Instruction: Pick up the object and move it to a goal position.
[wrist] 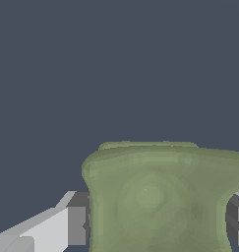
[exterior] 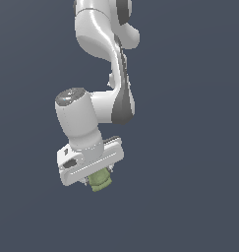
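Note:
The object, a small olive-green block (exterior: 100,181) with curved sides, sits between the fingers under my white gripper (exterior: 98,180), low in the exterior view. In the wrist view the block (wrist: 160,197) fills the space between the two grey finger pads (wrist: 76,224), which press on its two sides. The gripper is shut on the block. The fingers are mostly hidden behind the hand in the exterior view. No goal marker shows.
The white arm (exterior: 108,59) comes down from the top of the exterior view. All around is a plain dark blue-grey background with no visible surface, edge or other object.

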